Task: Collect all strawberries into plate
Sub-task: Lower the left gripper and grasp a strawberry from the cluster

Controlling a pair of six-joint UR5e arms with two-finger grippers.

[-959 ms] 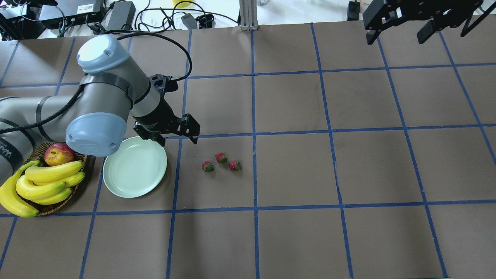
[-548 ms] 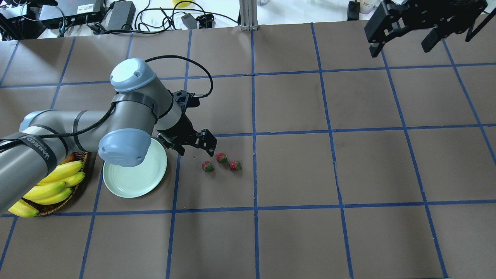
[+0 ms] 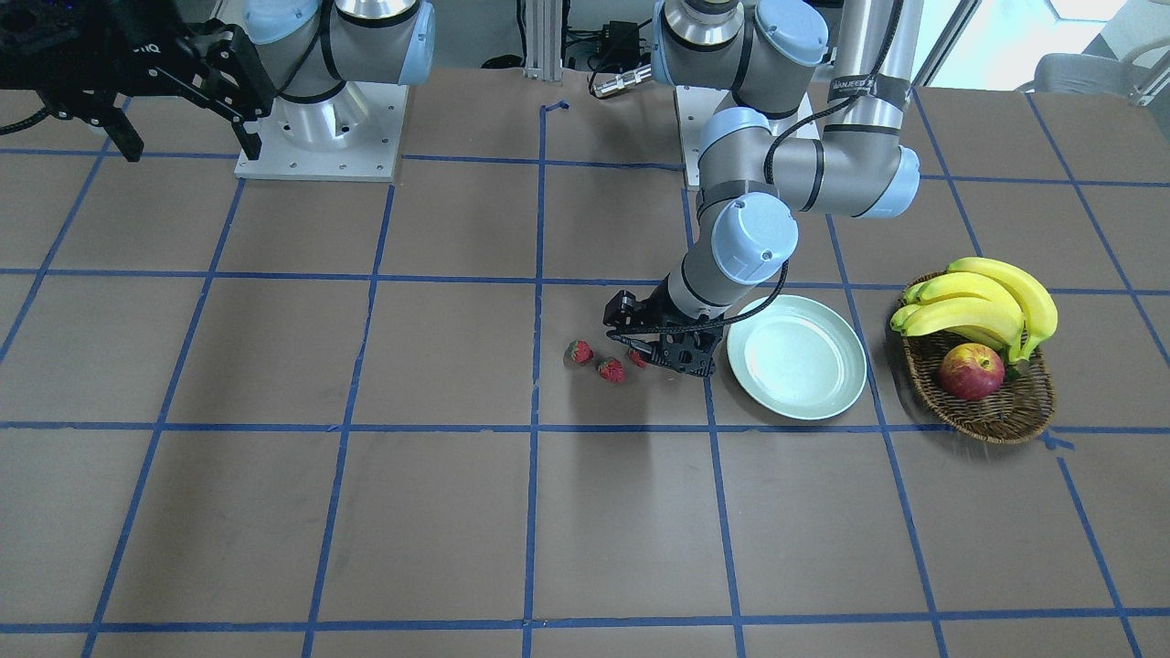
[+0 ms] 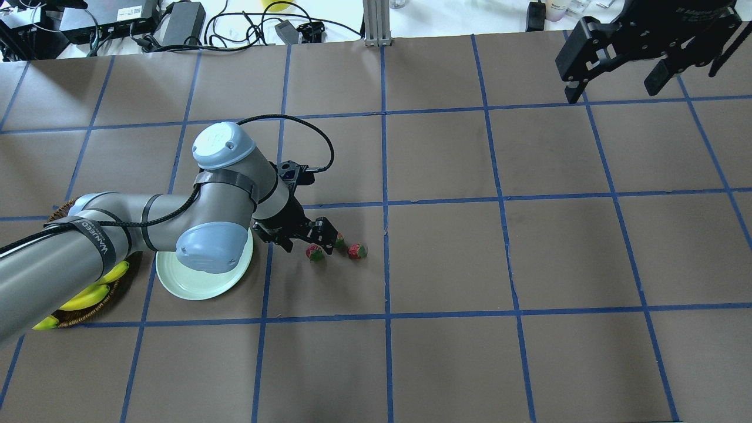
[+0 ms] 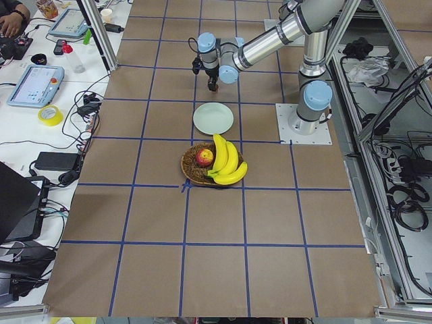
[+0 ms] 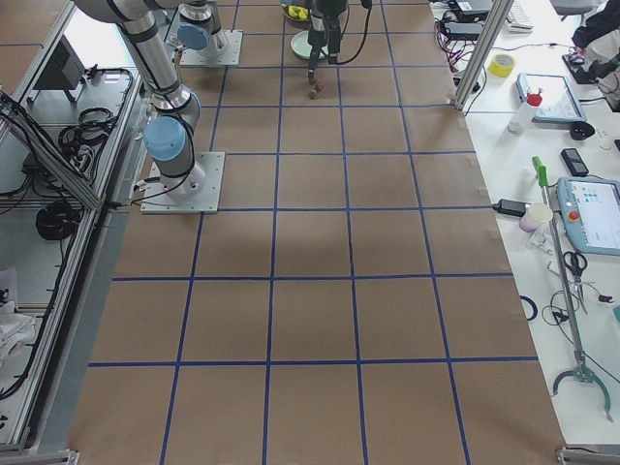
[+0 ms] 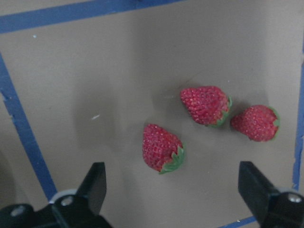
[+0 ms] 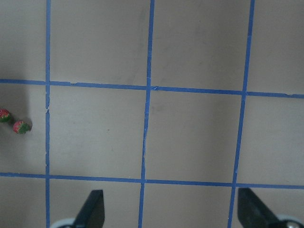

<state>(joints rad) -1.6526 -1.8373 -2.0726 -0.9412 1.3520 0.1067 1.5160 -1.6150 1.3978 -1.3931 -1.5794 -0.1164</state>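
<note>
Three small red strawberries lie close together on the brown table: one (image 4: pixel 315 253), one (image 4: pixel 356 251), and a third (image 4: pixel 339 239) partly hidden by my left gripper. In the left wrist view they are spread between the fingers: one (image 7: pixel 162 154), one (image 7: pixel 206 105), one (image 7: pixel 255 122). My left gripper (image 4: pixel 306 242) is open, empty and low over them, also shown in the wrist view (image 7: pixel 173 190). The pale mint plate (image 4: pixel 194 285) lies just left of them, partly under the arm. My right gripper (image 4: pixel 623 73) is open and empty, high at the far right.
A wicker basket (image 3: pixel 996 416) with bananas (image 3: pixel 983 302) and a red-yellow apple (image 3: pixel 971 372) stands beside the plate (image 3: pixel 800 361), on the side away from the strawberries. Blue tape lines grid the table. Cables and boxes lie beyond the far edge.
My left arm has swung right and down from above the plate, bringing the open gripper over the strawberries. The right gripper has drifted slightly. The strawberries have not moved.
</note>
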